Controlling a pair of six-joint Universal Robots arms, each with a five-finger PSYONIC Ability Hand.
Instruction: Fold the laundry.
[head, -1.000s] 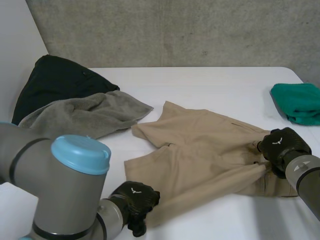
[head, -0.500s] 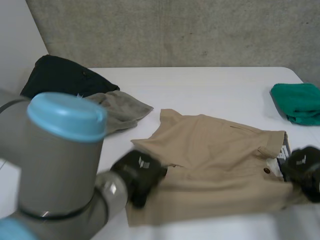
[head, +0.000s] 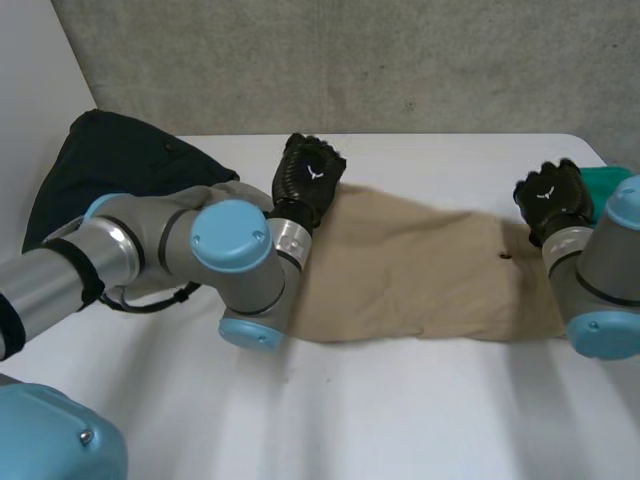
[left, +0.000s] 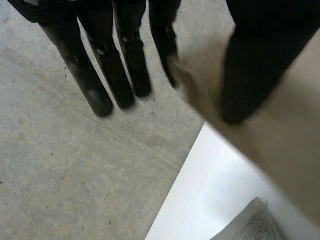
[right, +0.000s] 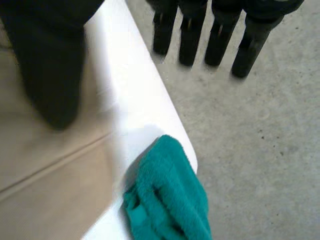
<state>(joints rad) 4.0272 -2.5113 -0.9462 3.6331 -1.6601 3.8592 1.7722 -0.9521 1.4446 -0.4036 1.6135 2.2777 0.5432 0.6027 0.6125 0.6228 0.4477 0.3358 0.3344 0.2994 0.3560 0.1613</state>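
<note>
Left hand (head: 310, 180) raised, thumb and fingers (left: 125, 75) pinching tan shorts (head: 420, 270) at far edge; right hand (head: 550, 195) fingers (right: 190, 35) straight, off shorts.

Robot lab by the look: bare concrete wall (head: 350, 60) at 12 o'clock, plain white table (head: 400, 420), two arms (head: 150, 250), clothes pile (head: 120, 160) at 10 o'clock.

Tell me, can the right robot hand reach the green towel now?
Probably yes: the green towel lies on the table corner close beside the right robot hand, nothing between them, and that hand looks open beside the tan shorts.
</note>
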